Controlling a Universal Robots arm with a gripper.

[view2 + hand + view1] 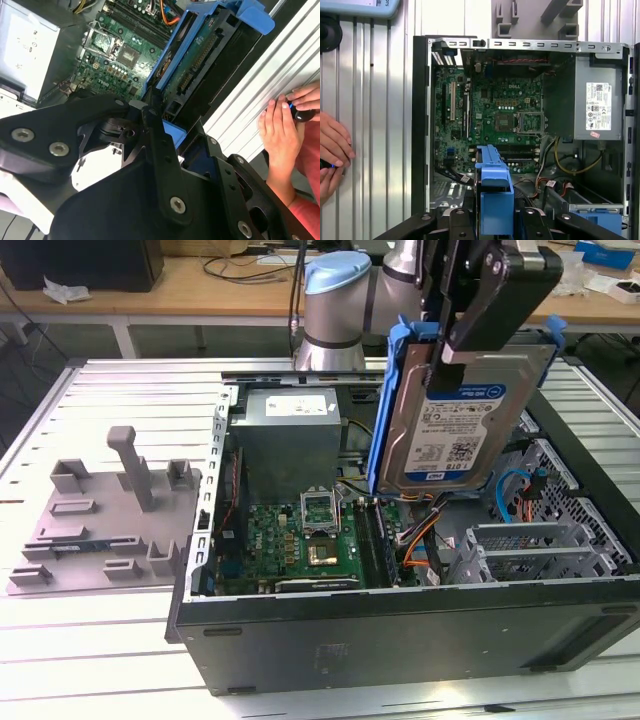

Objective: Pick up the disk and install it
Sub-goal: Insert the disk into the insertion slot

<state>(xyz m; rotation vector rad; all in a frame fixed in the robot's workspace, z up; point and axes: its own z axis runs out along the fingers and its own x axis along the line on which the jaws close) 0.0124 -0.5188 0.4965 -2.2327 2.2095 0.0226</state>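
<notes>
The disk point(455, 430), a silver hard drive with a white-and-blue label in a blue carrier rail, hangs upright and slightly tilted above the open computer case point(400, 640). My gripper point(452, 348) is shut on its upper edge. The disk sits over the case's middle, between the motherboard point(300, 540) and the metal drive cage point(545, 540). In the second wrist view the disk point(200, 55) appears edge-on, running out from between my black fingers point(155, 135). In the first wrist view the blue carrier point(495, 190) juts out over the motherboard point(505, 115).
A grey power supply point(290, 435) fills the case's far corner, with orange and blue cables point(510, 490) near the cage. A grey fixture plate point(110, 510) lies at the exterior view's left. A person's hands point(280, 125) rest on the slatted table point(375, 125) beside the case.
</notes>
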